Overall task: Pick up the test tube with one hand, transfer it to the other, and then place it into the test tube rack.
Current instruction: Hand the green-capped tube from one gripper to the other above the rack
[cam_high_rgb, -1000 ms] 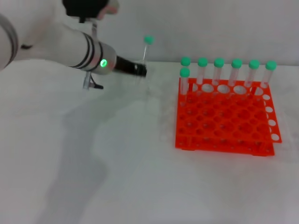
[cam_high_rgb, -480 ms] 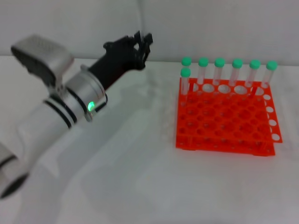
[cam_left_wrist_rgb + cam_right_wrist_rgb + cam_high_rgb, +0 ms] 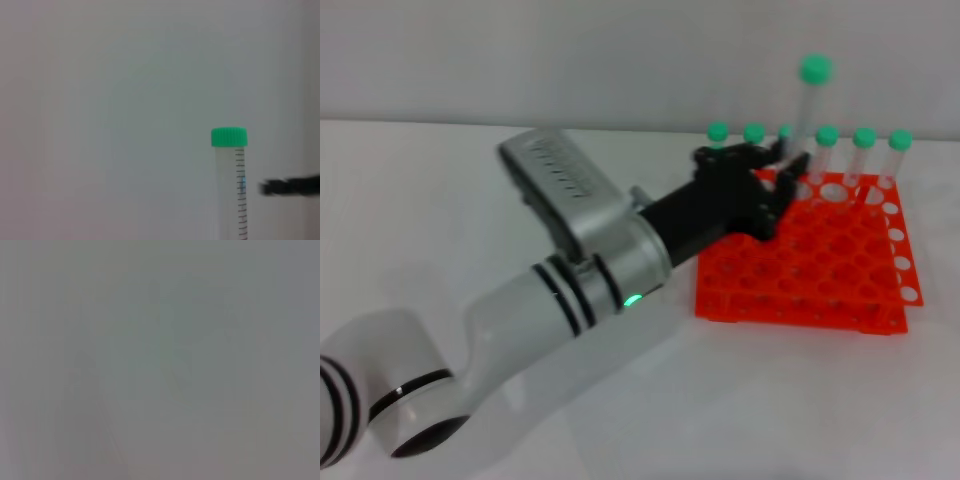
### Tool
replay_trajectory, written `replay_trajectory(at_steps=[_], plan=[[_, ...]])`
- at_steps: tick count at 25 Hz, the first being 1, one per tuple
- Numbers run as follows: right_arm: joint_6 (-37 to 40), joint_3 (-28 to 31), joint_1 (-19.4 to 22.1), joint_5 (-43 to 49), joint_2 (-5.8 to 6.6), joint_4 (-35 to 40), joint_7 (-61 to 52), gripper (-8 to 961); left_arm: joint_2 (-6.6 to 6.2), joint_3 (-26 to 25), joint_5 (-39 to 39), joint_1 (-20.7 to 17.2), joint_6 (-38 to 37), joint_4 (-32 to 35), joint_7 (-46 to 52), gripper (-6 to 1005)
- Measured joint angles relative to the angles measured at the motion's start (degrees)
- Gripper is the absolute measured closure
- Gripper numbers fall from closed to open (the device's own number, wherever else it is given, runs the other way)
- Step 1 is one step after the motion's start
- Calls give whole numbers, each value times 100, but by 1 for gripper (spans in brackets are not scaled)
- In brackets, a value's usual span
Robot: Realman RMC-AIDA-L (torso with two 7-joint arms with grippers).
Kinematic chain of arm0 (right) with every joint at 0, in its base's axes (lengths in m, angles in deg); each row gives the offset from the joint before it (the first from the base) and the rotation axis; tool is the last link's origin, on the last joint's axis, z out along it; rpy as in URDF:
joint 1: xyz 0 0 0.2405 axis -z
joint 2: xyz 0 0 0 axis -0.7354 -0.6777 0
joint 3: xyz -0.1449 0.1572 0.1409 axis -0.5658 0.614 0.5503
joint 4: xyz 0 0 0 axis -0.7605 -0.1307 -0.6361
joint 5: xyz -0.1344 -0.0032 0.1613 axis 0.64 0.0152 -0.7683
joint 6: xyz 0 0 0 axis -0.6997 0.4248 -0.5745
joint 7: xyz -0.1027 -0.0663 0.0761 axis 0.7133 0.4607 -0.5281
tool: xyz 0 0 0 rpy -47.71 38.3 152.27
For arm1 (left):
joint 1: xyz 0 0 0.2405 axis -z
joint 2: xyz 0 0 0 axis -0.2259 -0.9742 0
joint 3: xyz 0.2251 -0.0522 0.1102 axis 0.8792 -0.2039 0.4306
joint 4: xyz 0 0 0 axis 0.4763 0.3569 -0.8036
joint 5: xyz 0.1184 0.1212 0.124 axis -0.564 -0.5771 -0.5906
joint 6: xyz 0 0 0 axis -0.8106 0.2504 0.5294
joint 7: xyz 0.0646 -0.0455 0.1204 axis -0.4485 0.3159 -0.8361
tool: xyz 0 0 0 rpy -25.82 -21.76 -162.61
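My left gripper (image 3: pixel 775 180) reaches in from the lower left and sits over the back left part of the orange-red test tube rack (image 3: pixel 800 305). It is shut on the lower part of a clear test tube (image 3: pixel 807 105), which stands nearly upright with its green cap high above the rack. The same tube (image 3: pixel 232 190) shows in the left wrist view against a plain wall. The tube's lower end is hidden behind the gripper. My right gripper is out of view, and the right wrist view shows only blank grey.
Several green-capped tubes (image 3: pixel 863 150) stand in the rack's back row. The rack's other holes that show are empty. The rack rests on a white table (image 3: pixel 440 190) with a pale wall behind it.
My left arm has swung to the right from the table's back left, and the gripper with the tube now sits over the rack's back left part. The rack has not moved.
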State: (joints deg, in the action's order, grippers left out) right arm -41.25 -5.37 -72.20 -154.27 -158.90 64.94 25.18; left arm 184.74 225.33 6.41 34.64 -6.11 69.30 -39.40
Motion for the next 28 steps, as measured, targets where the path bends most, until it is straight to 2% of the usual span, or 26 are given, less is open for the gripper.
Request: replay_trajectory(at_steps=[3, 8, 12, 20, 28], plan=[[-751, 3, -114, 575, 67, 235, -186, 172, 5, -14, -264, 230, 343, 106, 10, 803], [-1396, 5, -314, 1244, -76, 415, -374, 245, 7, -24, -336, 416, 555, 129, 25, 802], [-1854, 4, -386, 1314, -224, 436, -368, 239, 7, -61, -319, 441, 520, 156, 29, 802], [-1851, 4, -552, 1343, -525, 419, -320, 248, 4, -95, -514, 556, 549, 192, 33, 802], [-1834, 13, -636, 1315, -568, 389, -324, 260, 8, -103, -646, 566, 577, 233, 50, 801]])
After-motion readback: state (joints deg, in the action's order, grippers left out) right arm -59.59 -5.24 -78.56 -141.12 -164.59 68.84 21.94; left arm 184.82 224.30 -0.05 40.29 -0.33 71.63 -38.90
